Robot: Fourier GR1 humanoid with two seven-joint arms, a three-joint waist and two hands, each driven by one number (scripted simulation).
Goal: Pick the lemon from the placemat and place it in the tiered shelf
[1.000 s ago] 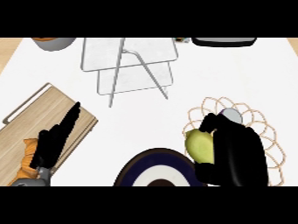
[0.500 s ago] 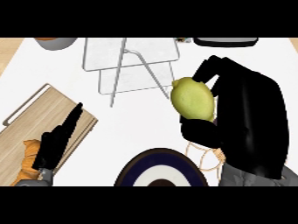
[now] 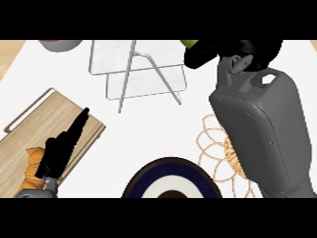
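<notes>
Moved far from the woven tan placemat [image 3: 212, 139], right hand [image 3: 233, 51] grasps yellow oval lemon [image 3: 187, 43] beside clear wire-framed tiered shelf [image 3: 139, 69]; left hand [image 3: 63, 145] rests released, near left.

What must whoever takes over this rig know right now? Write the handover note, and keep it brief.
Left robot hand: open, fingers straight, over the board at the left.
Right robot hand: shut on the lemon, up beside the right of the shelf. Only a sliver of lemon shows.
Done: the lemon is off the placemat.
Left: set it in the shelf, then let go.
</notes>
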